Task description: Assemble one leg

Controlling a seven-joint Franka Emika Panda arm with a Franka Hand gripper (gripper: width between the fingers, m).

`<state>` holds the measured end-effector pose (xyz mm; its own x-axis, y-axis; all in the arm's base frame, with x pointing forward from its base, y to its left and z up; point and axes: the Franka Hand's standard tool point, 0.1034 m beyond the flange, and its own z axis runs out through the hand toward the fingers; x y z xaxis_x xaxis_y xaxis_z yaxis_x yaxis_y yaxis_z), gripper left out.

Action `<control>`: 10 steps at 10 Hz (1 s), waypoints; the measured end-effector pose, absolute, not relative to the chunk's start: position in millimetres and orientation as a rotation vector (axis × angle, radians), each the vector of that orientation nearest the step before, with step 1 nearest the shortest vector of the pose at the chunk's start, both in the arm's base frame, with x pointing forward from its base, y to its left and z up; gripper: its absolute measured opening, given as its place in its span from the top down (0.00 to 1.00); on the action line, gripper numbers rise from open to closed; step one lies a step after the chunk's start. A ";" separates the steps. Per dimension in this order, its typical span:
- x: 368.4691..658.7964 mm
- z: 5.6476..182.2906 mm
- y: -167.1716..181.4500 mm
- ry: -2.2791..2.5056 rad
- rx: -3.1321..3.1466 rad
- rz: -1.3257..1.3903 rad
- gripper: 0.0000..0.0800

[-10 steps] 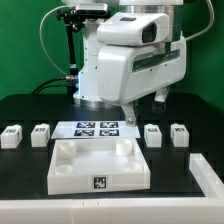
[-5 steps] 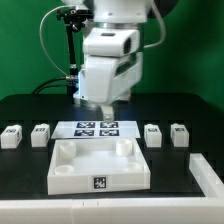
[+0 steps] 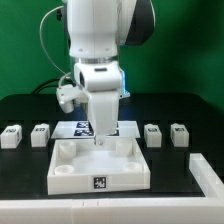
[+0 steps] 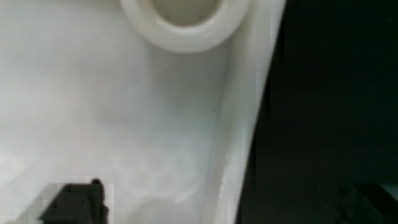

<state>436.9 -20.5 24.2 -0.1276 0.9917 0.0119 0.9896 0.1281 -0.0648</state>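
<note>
Four small white legs with tags stand in a row on the black table: two at the exterior view's left [image 3: 11, 136] [image 3: 40, 134] and two at its right [image 3: 153, 134] [image 3: 180, 133]. The large white panel [image 3: 70, 176] with corner sockets lies in front. My gripper [image 3: 103, 140] points down over the panel's far edge, apart from every leg. In the wrist view my gripper [image 4: 222, 205] is open and empty, with one dark fingertip [image 4: 71, 203] over the panel surface [image 4: 125, 120], near a round socket [image 4: 187, 20]. No leg shows in the wrist view.
The marker board [image 3: 78, 127] lies behind the panel, partly hidden by my arm. A white piece [image 3: 206, 174] sits at the exterior view's lower right edge. A black stand with cables [image 3: 66, 50] rises at the back left.
My arm has swung from the exterior view's right toward the middle and turned. The gripper now hangs over the panel's far edge. The legs and the panel have not moved.
</note>
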 end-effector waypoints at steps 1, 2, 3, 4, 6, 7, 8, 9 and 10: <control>437.1 15.7 -19.5 -2.252 -2.078 0.096 0.19; 439.3 12.9 -21.0 -2.220 -2.095 0.117 0.19; 439.3 13.3 -21.4 -2.220 -2.098 0.113 0.24; 438.6 12.7 -21.4 -2.219 -2.098 0.114 0.41; 438.5 12.3 -21.7 -2.218 -2.098 0.115 0.58; 438.3 12.2 -21.9 -2.217 -2.098 0.115 0.80; 440.3 13.1 -22.2 -2.221 -2.103 0.107 0.92; 441.0 13.3 -22.3 -2.222 -2.105 0.104 0.92; 441.5 13.5 -22.4 -2.223 -2.107 0.101 0.92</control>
<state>441.5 -22.4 13.5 -0.0531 0.9985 0.0108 0.9934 0.0539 -0.1008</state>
